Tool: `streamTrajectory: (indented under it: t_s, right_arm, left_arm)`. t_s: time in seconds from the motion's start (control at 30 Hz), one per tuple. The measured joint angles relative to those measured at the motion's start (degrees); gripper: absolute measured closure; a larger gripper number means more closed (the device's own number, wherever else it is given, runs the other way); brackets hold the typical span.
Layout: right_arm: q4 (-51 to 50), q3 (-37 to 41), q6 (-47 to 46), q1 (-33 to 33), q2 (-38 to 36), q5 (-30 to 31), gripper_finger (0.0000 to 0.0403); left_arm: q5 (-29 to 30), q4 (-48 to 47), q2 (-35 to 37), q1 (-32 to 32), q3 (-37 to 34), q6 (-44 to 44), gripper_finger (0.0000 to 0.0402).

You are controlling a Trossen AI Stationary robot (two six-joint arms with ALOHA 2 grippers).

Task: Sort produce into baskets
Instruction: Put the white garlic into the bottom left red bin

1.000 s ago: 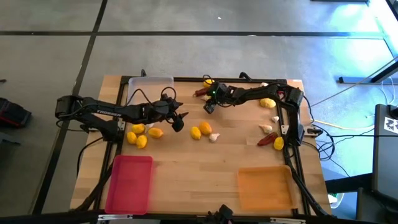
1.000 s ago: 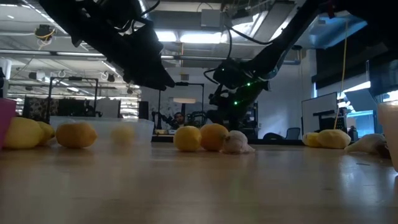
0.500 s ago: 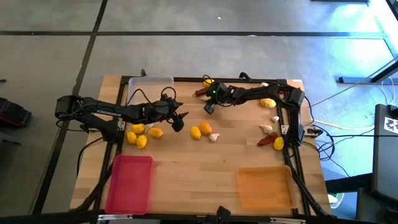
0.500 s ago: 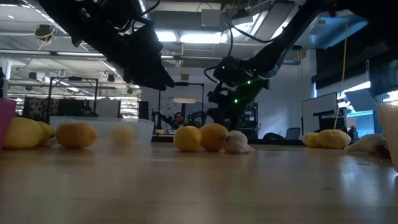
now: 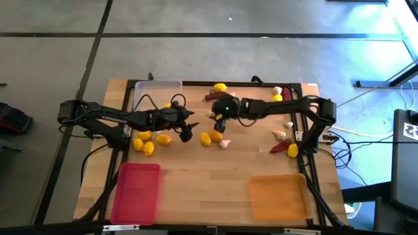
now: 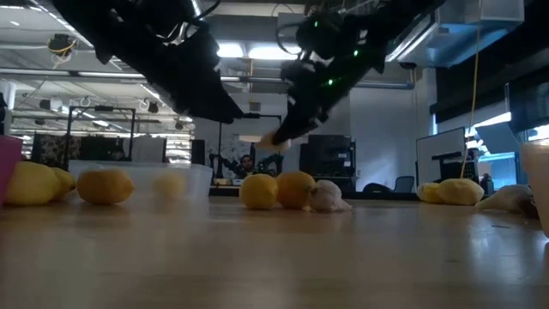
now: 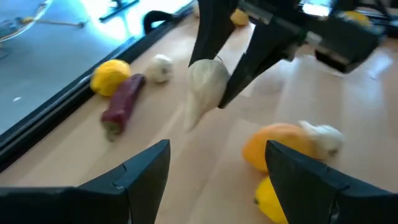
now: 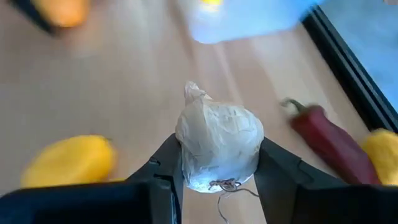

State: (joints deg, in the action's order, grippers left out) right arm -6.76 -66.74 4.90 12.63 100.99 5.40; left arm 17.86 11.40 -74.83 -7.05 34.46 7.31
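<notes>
My right gripper (image 5: pixel 219 121) is shut on a whitish garlic bulb (image 8: pixel 217 146) above the middle of the table; the bulb also shows in the left wrist view (image 7: pixel 205 87) and the low view (image 6: pixel 273 140). My left gripper (image 5: pixel 186 128) hovers just to its left, open and empty (image 7: pixel 214 186). Two lemons (image 5: pixel 210 137) and a garlic bulb (image 5: pixel 225 143) lie on the table below them. The clear basket (image 5: pixel 157 90) stands at the far left, the pink basket (image 5: pixel 137 192) near left, and the orange basket (image 5: pixel 277 196) near right. My right gripper pinches the garlic bulb by its two opposite rounded sides (image 8: pixel 186 155) between its two fingers. The fingers (image 7: pixel 208 37) slant downward. The bulb's pointed tip points away from the gripper and its root end faces the wrist. The bulb is lifted clear of the table.
More lemons (image 5: pixel 147 140) lie left of my left gripper. A chili (image 5: pixel 210 98) and a lemon (image 5: pixel 221 87) lie at the far edge. Garlic (image 5: pixel 279 135), a chili (image 5: pixel 279 147) and lemons (image 5: pixel 292 150) lie at the right. Bare wood lies between the pink and orange baskets.
My right gripper has gone toward the table's near edge and a little left, closer to my left gripper, and now shows larger and higher in the low view, with the garlic bulb between its fingers.
</notes>
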Motion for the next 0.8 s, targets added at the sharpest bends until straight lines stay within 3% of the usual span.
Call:
streamTrajectory:
  t_s: [0.33, 0.5, 0.8]
  right_arm:
    - [0.04, 0.0, 4.36, -6.9, -0.81, -2.03, 0.0272]
    - [1.19, 0.01, 4.59, -7.94, -0.88, -0.49, 0.0272]
    - [6.69, 0.04, 4.42, -7.9, -0.88, -3.49, 0.0272]
  left_arm:
    - [-4.05, 0.62, 0.0, 3.32, 0.0, -6.9, 0.0141]
    - [-8.98, 1.58, 0.02, 4.16, 0.0, -7.83, 0.0141]
    - [-8.98, 1.25, 0.02, 4.05, 0.0, -6.16, 0.0141]
